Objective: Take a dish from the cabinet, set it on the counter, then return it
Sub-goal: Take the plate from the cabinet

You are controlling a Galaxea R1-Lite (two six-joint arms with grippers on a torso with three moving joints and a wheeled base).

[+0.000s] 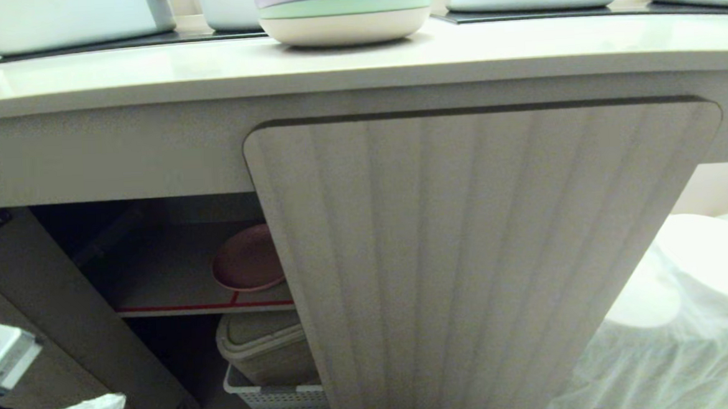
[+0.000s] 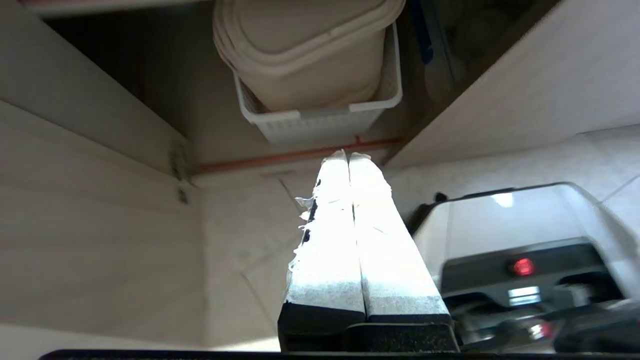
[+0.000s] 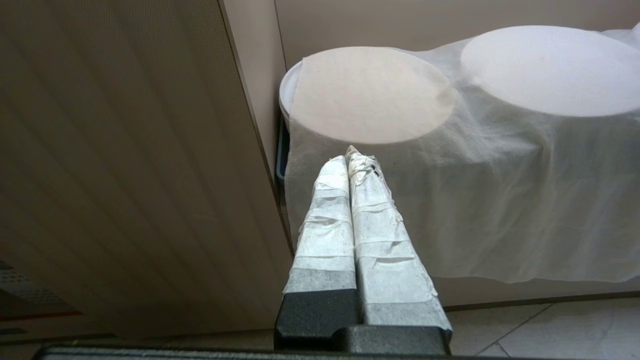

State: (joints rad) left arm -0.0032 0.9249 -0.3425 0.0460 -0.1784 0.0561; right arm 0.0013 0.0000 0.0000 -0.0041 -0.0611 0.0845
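White-taped fingers [image 3: 325, 210] on black bases; white-and-black left arm [image 1: 1, 357].

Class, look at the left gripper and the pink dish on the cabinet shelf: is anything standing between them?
Nothing visible blocks it. The left gripper sits low before the open side, and the dish lies exposed on the upper shelf beside the closed door.

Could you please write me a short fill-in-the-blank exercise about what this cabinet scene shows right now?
1. The pink dish lies on the cabinet's ____ shelf.
2. The left gripper has its fingers ____.
3. The stack of plates stands on the ____.
4. The white basket holds a ____ lidded container.

Missing words: upper; shut; counter; beige
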